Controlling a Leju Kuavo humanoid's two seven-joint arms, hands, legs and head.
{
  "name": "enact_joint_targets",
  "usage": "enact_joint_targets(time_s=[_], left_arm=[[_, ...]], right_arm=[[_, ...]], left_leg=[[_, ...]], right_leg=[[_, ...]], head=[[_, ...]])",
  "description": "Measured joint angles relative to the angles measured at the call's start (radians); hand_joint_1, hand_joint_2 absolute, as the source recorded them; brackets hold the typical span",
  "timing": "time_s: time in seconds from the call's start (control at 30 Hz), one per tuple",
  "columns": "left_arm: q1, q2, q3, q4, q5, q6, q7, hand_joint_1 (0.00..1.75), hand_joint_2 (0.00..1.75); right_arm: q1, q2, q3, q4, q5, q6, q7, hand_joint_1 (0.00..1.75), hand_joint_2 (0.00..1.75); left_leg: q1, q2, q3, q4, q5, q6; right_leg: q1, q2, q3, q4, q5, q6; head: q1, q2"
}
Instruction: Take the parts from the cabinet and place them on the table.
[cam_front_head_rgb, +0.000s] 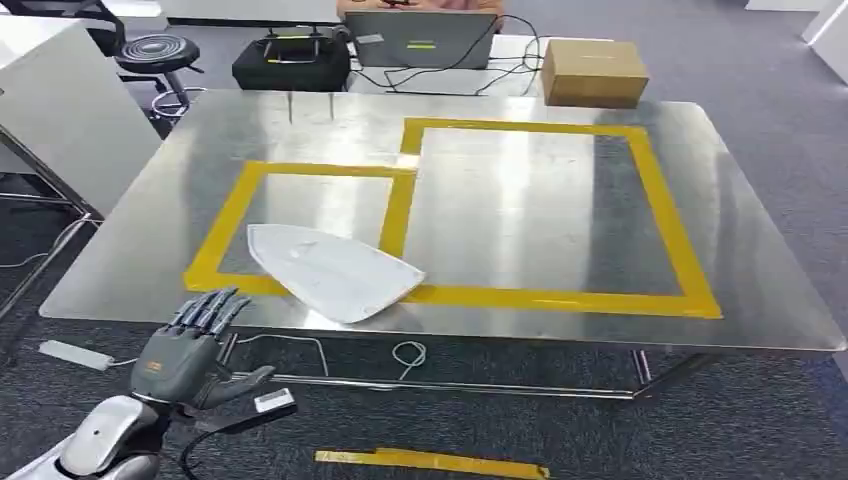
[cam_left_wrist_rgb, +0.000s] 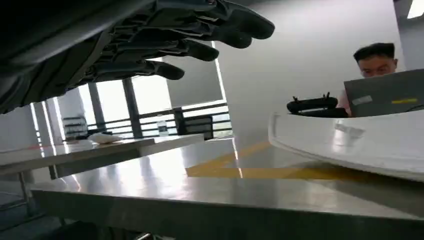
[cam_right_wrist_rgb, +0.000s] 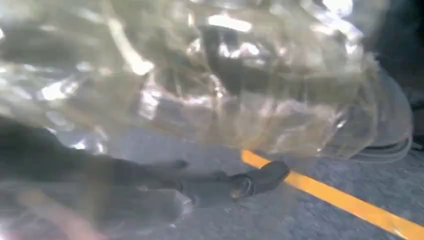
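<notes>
White part (cam_front_head_rgb: 335, 270) lies on table (cam_front_head_rgb: 520, 205) near edge. Left hand (cam_front_head_rgb: 190, 345) below edge, fingers apart, empty. Right hand: cannot tell. Advise nudging part inboard.

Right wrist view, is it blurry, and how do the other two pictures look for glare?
Right wrist view: heavily blurred, a crinkled clear plastic bag glinting with highlights. Head view: sharp, broad glare on the steel table. Left wrist view: the left hand is a dark, backlit shape against bright windows.
</notes>
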Motion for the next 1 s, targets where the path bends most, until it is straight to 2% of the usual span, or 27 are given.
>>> enact_joint_targets(time_s=[0.03, 0.07, 0.1, 0.13, 0.17, 0.2, 0.23, 0.27, 0.3, 0.33, 0.37, 0.43, 0.47, 0.5, 0.53, 0.57, 0.6, 0.63, 0.67, 0.7, 0.73, 0.77, 0.8, 0.9, 0.93, 0.97, 1.0], left_arm=[[0.007, 0.001, 0.005, 0.000, 0.000, 0.004, 0.007, 0.00, 0.00], [0.015, 0.003, 0.011, 0.000, 0.000, 0.009, 0.016, 0.00, 0.00], [0.025, 0.007, 0.019, 0.000, 0.000, 0.011, 0.025, 0.00, 0.00], [0.032, 0.009, 0.024, 0.000, 0.000, 0.014, 0.029, 0.00, 0.00], [0.034, 0.013, 0.027, 0.000, 0.000, 0.018, 0.032, 0.00, 0.00], [0.037, 0.015, 0.028, 0.000, 0.000, 0.018, 0.034, 0.00, 0.00], [0.040, 0.016, 0.032, 0.000, 0.000, 0.018, 0.034, 0.00, 0.00], [0.043, 0.017, 0.035, -0.002, 0.000, 0.018, 0.035, 0.00, 0.00], [0.045, 0.019, 0.040, -0.005, 0.000, 0.020, 0.039, 0.00, 0.00], [0.047, 0.021, 0.045, -0.006, 0.000, 0.025, 0.047, 0.00, 0.00], [0.051, 0.024, 0.048, -0.006, 0.000, 0.029, 0.057, 0.00, 0.00], [0.073, 0.037, 0.059, -0.008, 0.006, 0.041, 0.081, 0.00, 0.00], [0.089, 0.042, 0.066, -0.008, 0.008, 0.047, 0.097, 0.00, 0.00], [0.100, 0.047, 0.074, -0.008, 0.011, 0.050, 0.111, 0.00, 0.00], [0.110, 0.050, 0.080, -0.008, 0.017, 0.052, 0.127, 0.00, 0.00], [0.123, 0.052, 0.086, -0.008, 0.021, 0.050, 0.147, 0.00, 0.00], [0.138, 0.055, 0.092, -0.008, 0.022, 0.046, 0.172, 0.00, 0.00], [0.151, 0.057, 0.096, -0.007, 0.027, 0.039, 0.190, 0.00, 0.00], [0.159, 0.060, 0.098, -0.006, 0.031, 0.029, 0.207, 0.00, 0.00], [0.169, 0.062, 0.100, -0.004, 0.045, 0.014, 0.227, 0.00, 0.00], [0.179, 0.063, 0.100, -0.002, 0.063, -0.003, 0.245, 0.00, 0.00], [0.189, 0.062, 0.100, 0.003, 0.090, -0.019, 0.266, 0.00, 0.00], [0.197, 0.062, 0.099, 0.007, 0.100, -0.024, 0.276, 0.00, 0.00], [0.213, 0.061, 0.095, 0.016, 0.111, -0.026, 0.285, 0.00, 0.00], [0.215, 0.059, 0.094, 0.020, 0.111, -0.026, 0.286, 0.00, 0.00], [0.213, 0.059, 0.093, 0.024, 0.111, -0.026, 0.286, 0.00, 0.00], [0.214, 0.058, 0.093, 0.026, 0.114, -0.032, 0.293, 0.00, 0.00]], right_arm=[[0.002, 0.000, 0.000, 0.000, -0.001, -0.003, 0.000, 0.00, 0.00], [0.002, 0.000, 0.000, -0.001, -0.002, -0.005, 0.000, 0.00, 0.00], [0.002, 0.000, 0.000, -0.001, -0.003, -0.007, 0.000, 0.00, 0.00], [0.004, 0.000, 0.000, -0.001, -0.004, -0.007, 0.000, 0.00, 0.00], [0.005, -0.001, 0.001, -0.001, -0.004, -0.007, 0.000, 0.00, 0.00], [0.005, -0.002, 0.002, -0.002, -0.004, -0.007, 0.000, 0.00, 0.00], [0.003, -0.004, 0.003, -0.004, -0.005, -0.008, 0.000, 0.00, 0.00], [0.000, -0.006, 0.002, -0.004, -0.005, -0.008, 0.001, 0.00, 0.00], [-0.002, -0.008, 0.002, -0.007, -0.005, -0.010, 0.001, 0.00, 0.00], [-0.003, -0.008, 0.002, -0.008, -0.009, -0.012, 0.001, 0.00, 0.00], [-0.001, -0.008, 0.002, -0.010, -0.012, -0.016, 0.001, 0.00, 0.00], [0.006, -0.008, 0.003, -0.015, -0.021, -0.023, 0.003, 0.00, 0.00], [0.008, -0.008, 0.003, -0.016, -0.023, -0.028, 0.003, 0.00, 0.00], [0.011, -0.008, 0.003, -0.018, -0.027, -0.032, 0.008, 0.00, 0.00], [0.014, -0.009, 0.003, -0.020, -0.031, -0.037, 0.020, 0.00, 0.00], [0.015, -0.009, 0.004, -0.023, -0.036, -0.044, 0.029, 0.00, 0.00], [0.016, -0.010, 0.004, -0.028, -0.042, -0.051, 0.040, 0.00, 0.00], [0.016, -0.010, 0.004, -0.032, -0.046, -0.056, 0.044, 0.00, 0.00], [0.016, -0.011, 0.005, -0.034, -0.051, -0.061, 0.044, 0.00, 0.00], [0.016, -0.011, 0.007, -0.038, -0.057, -0.064, 0.045, 0.00, 0.00], [0.016, -0.015, 0.009, -0.046, -0.063, -0.074, 0.045, 0.00, 0.00], [0.016, -0.021, 0.011, -0.061, -0.071, -0.086, 0.045, 0.00, 0.00], [0.016, -0.026, 0.012, -0.075, -0.074, -0.094, 0.045, 0.00, 0.00], [0.016, -0.037, 0.020, -0.098, -0.077, -0.101, 0.045, 0.00, 0.00], [0.017, -0.045, 0.023, -0.103, -0.079, -0.104, 0.045, 0.00, 0.00], [0.017, -0.046, 0.027, -0.110, -0.081, -0.105, 0.045, 0.00, 0.00], [0.018, -0.049, 0.028, -0.116, -0.083, -0.109, 0.045, 0.00, 0.00]], left_leg=[[-0.002, 0.000, -0.015, 0.000, 0.011, 0.001], [-0.004, 0.000, -0.031, 0.001, 0.022, 0.003], [-0.006, 0.000, -0.047, 0.002, 0.034, 0.003], [-0.008, 0.000, -0.061, 0.002, 0.044, 0.003], [-0.010, 0.000, -0.074, 0.003, 0.054, 0.002], [-0.012, -0.002, -0.086, 0.003, 0.064, 0.001], [-0.012, -0.003, -0.094, 0.005, 0.074, -0.002], [-0.015, -0.003, -0.098, 0.008, 0.081, -0.007], [-0.017, -0.002, -0.102, 0.011, 0.088, -0.011], [-0.016, -0.002, -0.107, 0.011, 0.103, -0.017], [-0.014, -0.002, -0.109, 0.008, 0.111, -0.022], [-0.011, -0.004, -0.116, 0.014, 0.111, -0.033], [-0.010, -0.005, -0.127, 0.041, 0.051, -0.042], [-0.006, -0.005, -0.141, 0.098, -0.019, -0.048], [-0.003, -0.005, -0.155, 0.175, -0.085, -0.054], [0.000, -0.005, -0.165, 0.253, -0.128, -0.059], [0.002, -0.005, -0.166, 0.307, -0.135, -0.062], [0.004, -0.005, -0.156, 0.321, -0.111, -0.063], [0.005, -0.005, -0.128, 0.299, -0.072, -0.063], [0.006, -0.005, -0.079, 0.239, -0.033, -0.061], [0.006, -0.005, -0.017, 0.155, -0.019, -0.057], [0.005, -0.006, 0.055, 0.056, -0.045, -0.051], [0.002, -0.007, 0.086, -0.005, -0.065, -0.041], [-0.005, -0.006, 0.069, -0.004, -0.053, -0.021], [0.004, -0.002, 0.053, -0.012, -0.037, -0.012], [0.002, 0.001, 0.038, -0.011, -0.025, -0.005], [0.002, 0.001, 0.021, -0.011, -0.014, 0.002]], right_leg=[[0.000, 0.001, -0.023, 0.082, -0.058, 0.001], [0.001, 0.001, -0.040, 0.157, -0.092, 0.001], [0.001, 0.001, -0.042, 0.198, -0.089, -0.001], [0.002, 0.001, -0.021, 0.194, -0.060, -0.004], [0.003, 0.001, 0.016, 0.156, -0.019, -0.007], [0.004, 0.001, 0.073, 0.083, 0.020, -0.012], [0.007, 0.002, 0.142, -0.012, 0.033, -0.020], [0.012, 0.005, 0.214, -0.106, 0.009, -0.028], [0.012, 0.004, 0.249, -0.165, -0.005, -0.029], [0.015, 0.005, 0.229, -0.166, -0.006, -0.030], [0.018, 0.005, 0.227, -0.162, -0.002, -0.033], [0.009, 0.000, 0.211, -0.165, 0.019, -0.045], [0.011, -0.001, 0.198, -0.164, 0.031, -0.054], [0.011, -0.004, 0.186, -0.163, 0.041, -0.059], [0.012, -0.007, 0.171, -0.162, 0.052, -0.060], [0.014, -0.009, 0.155, -0.159, 0.063, -0.061], [0.015, -0.009, 0.137, -0.153, 0.073, -0.061], [0.016, -0.009, 0.127, -0.145, 0.082, -0.060], [0.016, -0.010, 0.106, -0.135, 0.090, -0.058], [0.016, -0.010, 0.086, -0.125, 0.098, -0.056], [0.016, -0.010, 0.072, -0.117, 0.104, -0.053], [0.018, -0.010, 0.062, -0.108, 0.109, -0.048], [0.021, -0.009, 0.054, -0.101, 0.115, -0.043], [0.019, -0.011, 0.046, -0.105, 0.140, -0.024], [0.017, -0.009, 0.038, -0.101, 0.140, -0.019], [0.015, -0.004, 0.023, -0.081, 0.093, -0.012], [0.014, -0.001, 0.005, -0.031, 0.022, -0.008]], head=[[0.000, 0.000], [0.000, 0.000], [-0.001, 0.000], [-0.001, 0.000], [0.000, 0.000], [-0.001, 0.000], [-0.001, 0.000], [-0.001, 0.000], [-0.001, 0.000], [0.000, 0.000], [0.000, 0.000], [0.004, 0.000], [0.000, 0.000], [-0.004, 0.000], [-0.003, 0.000], [-0.003, 0.000], [-0.003, 0.000], [-0.004, 0.000], [-0.005, 0.000], [-0.005, 0.000], [-0.004, 0.000], [-0.006, 0.000], [-0.005, 0.000], [-0.005, 0.000], [-0.006, 0.000], [-0.005, 0.000], [0.000, 0.000]])
